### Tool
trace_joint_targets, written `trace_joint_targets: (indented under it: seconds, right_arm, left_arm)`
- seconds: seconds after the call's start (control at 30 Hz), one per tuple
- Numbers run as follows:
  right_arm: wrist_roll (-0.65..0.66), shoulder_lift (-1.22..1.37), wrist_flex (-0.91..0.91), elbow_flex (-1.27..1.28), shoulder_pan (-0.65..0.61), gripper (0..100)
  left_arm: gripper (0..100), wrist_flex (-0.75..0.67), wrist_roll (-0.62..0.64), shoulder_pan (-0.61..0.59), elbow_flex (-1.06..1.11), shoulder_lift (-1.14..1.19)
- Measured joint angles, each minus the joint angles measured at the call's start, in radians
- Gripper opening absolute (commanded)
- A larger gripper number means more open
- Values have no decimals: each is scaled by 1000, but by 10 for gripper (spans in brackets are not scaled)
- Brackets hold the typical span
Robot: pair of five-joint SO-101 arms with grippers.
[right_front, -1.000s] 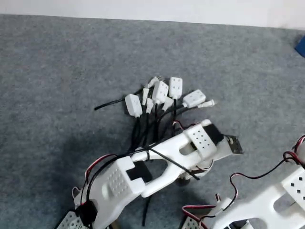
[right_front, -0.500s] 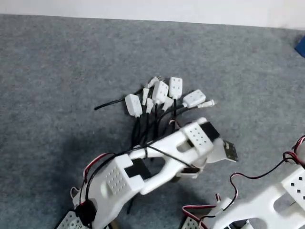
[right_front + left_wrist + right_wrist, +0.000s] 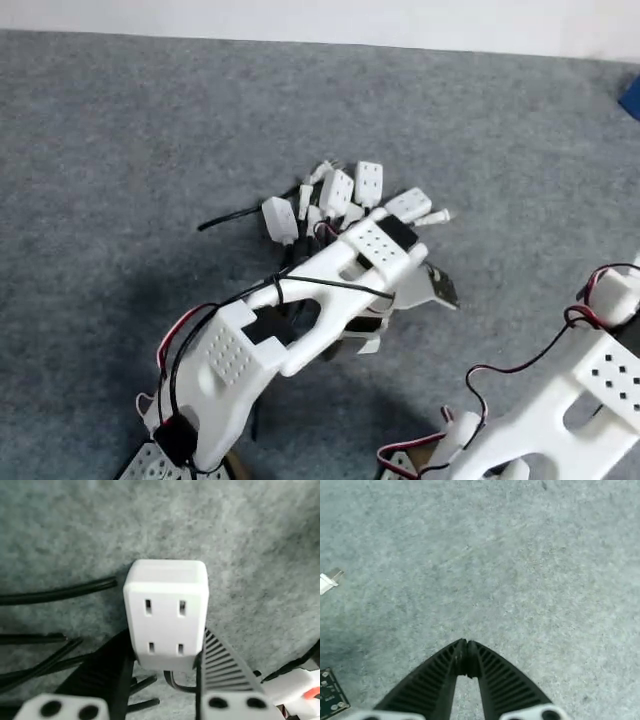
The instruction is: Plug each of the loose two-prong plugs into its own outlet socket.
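Straddling the white plastic outlet block (image 3: 166, 612), which lies lengthwise straight ahead, left gripper (image 3: 165, 635) grips it by its sides; right gripper (image 3: 467, 662), clenched empty, farther right.

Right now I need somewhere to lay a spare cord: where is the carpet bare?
Bare carpet runs beyond the socket cluster to the white strip, and past the black cord. Another patch lies between the left arm and right arm. Crowded: the cluster under the left arm.

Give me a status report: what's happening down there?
Left gripper: jaws closed on a white socket block. Right gripper: jaws shut over carpet. Loose plug not yet plugged; black cables crowd the block.
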Motion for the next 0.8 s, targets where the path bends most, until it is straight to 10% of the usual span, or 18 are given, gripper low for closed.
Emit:
trace_joint_targets:
  seconds: [0.3, 0.8]
  right_arm:
    - [0, 0, 0, 0, -6, 6]
    - [0, 0, 0, 66, -157, 6]
  left_arm:
    - [225, 5, -64, 2, 0, 0]
    - [221, 17, -3, 206, 14, -9]
